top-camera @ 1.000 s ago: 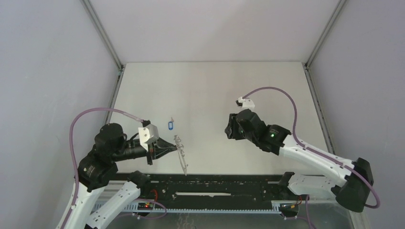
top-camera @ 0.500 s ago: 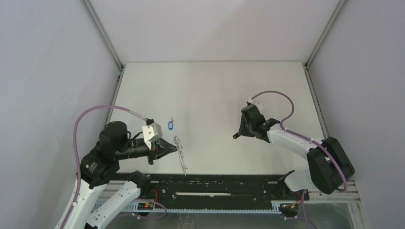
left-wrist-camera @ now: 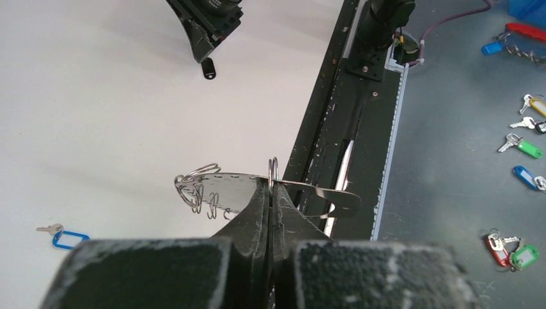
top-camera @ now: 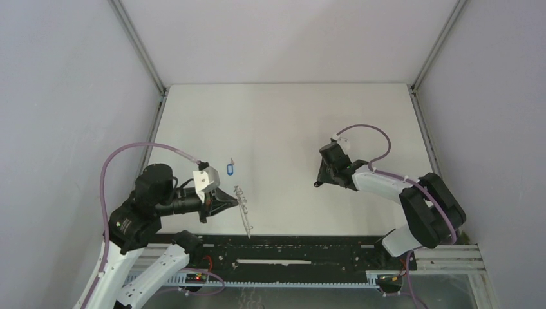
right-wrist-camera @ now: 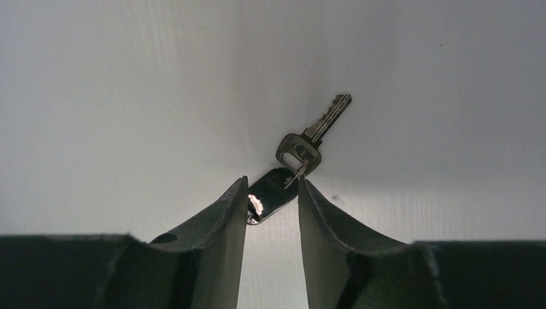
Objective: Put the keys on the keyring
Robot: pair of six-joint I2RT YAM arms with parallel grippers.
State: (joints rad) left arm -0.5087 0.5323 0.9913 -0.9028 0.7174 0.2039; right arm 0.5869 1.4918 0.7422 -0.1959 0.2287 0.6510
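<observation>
My left gripper [top-camera: 233, 205] [left-wrist-camera: 270, 192] is shut on the keyring [top-camera: 244, 210] [left-wrist-camera: 216, 187], a thin grey wire loop with small rings along one edge, and holds it well above the table near the front rail. The blue-headed key [top-camera: 230, 168] [left-wrist-camera: 63, 237] lies on the table beyond it. My right gripper [top-camera: 320, 179] [right-wrist-camera: 272, 188] points down at mid-table with its jaws partly apart. The black-headed key [top-camera: 317, 184] [right-wrist-camera: 302, 145] lies flat under them. Its black tag sits between the fingertips and its silver blade points away. I cannot tell whether the fingers touch it.
A black rail [top-camera: 290, 248] [left-wrist-camera: 331, 129] runs along the table's near edge. Beyond it, on the blue floor, lie several loose coloured keys [left-wrist-camera: 525, 148]. Grey walls and metal posts [top-camera: 138, 51] close in the sides and back.
The right arm has folded back, its elbow swinging left, and its gripper now tips down over the black key. The left gripper has stayed in place, still holding the keyring.
</observation>
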